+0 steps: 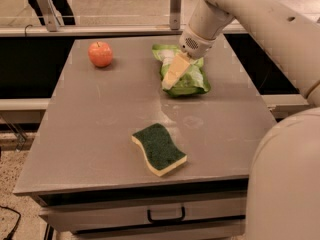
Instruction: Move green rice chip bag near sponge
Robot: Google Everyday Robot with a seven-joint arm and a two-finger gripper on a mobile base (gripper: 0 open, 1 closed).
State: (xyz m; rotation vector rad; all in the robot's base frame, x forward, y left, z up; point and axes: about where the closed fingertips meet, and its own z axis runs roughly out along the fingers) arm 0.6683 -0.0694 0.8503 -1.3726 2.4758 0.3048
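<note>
The green rice chip bag [191, 80] lies crinkled on the grey table [100, 119], at the back right of centre. The gripper [171, 77] reaches down from the upper right and sits right over the bag's left side, its pale fingers [174, 70] pointing down-left against the foil. The sponge [159, 148], wavy with a dark green top and pale yellow underside, lies flat near the table's front edge, well in front of the bag and apart from it.
A red apple [100, 54] stands at the back left of the table. The robot's white arm [260, 19] crosses the upper right and its body [285, 179] fills the lower right. A drawer with a handle [165, 215] sits under the front edge.
</note>
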